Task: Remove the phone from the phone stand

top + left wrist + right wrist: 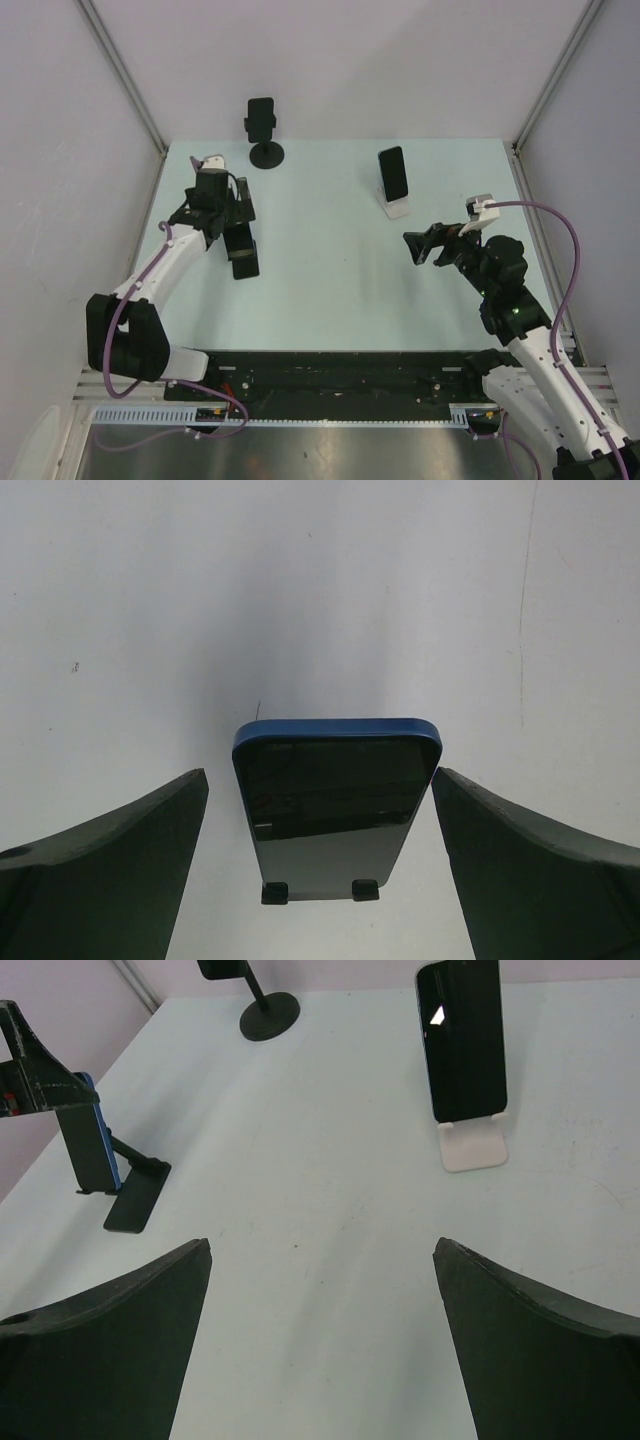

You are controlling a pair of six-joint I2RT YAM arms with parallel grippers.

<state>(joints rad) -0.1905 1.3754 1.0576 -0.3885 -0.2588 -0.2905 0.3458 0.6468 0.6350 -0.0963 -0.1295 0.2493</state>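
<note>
hard to read from above: the left gripper (320, 773), the blue phone (335, 805) and the black folding stand (135, 1195) run together into one dark shape at the left of the table (330, 270). the left wrist view sorts it out. the phone stands between the two dark fingers (110, 860), and pale table shows in the gap on either side, so the claw is spread wide and grips nothing. the phone's lower edge sits behind two small black lips (275, 891) of the stand, and the rest of the stand is hidden under it there. its screen is dark, nothing legible on it.

over on the right, the right gripper (321, 1245) hangs above bare table, claw wide apart and empty. its camera catches the blue phone side-on, leaning back in the stand, with part of the left gripper right at its top edge; contact cannot be judged from there.

two more sets at the back: a second phone (393, 172) propped on a white stand (397, 208), its top cut off in the right wrist view, and a third phone (261, 117) on a round-based black stand (266, 153), only its foot and stem fully in that view.

the table is pale mint, matte, faintly scuffed. plain grey-white walls (350, 60) close it in, with metal posts (120, 70) at the corners and purple cables (572, 250) looping off the arms.
</note>
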